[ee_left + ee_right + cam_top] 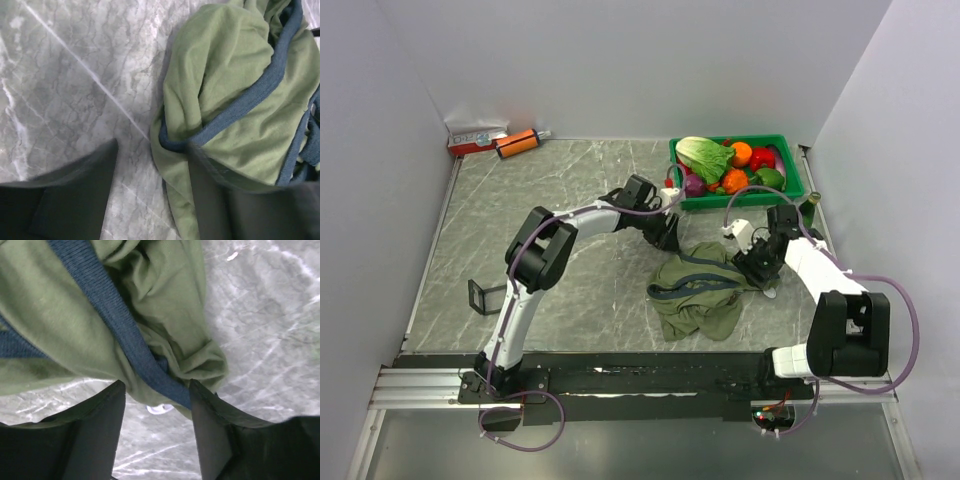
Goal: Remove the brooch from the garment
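The garment [698, 295] is an olive-green T-shirt with navy trim, crumpled right of the table's middle. My left gripper [667, 232] hangs over its far left edge. In the left wrist view the left gripper [152, 195] is open: one finger over bare marble, the other over the garment [225, 90]. My right gripper [760, 268] is at the garment's right edge. Seen from the right wrist, the right gripper [156, 435] is open astride a fold of the garment [75, 305] with navy trim. The brooch [161, 409], small and whitish, peeks out under that fold. It also shows from above as a pale spot, the brooch [769, 293].
A green crate [740, 201] of vegetables stands at the back right, just behind the garment, with a dark bottle [810, 206] beside it. A red box [477, 140] and an orange cylinder [518, 145] lie at the back left. A small black stand [485, 296] sits near the left edge.
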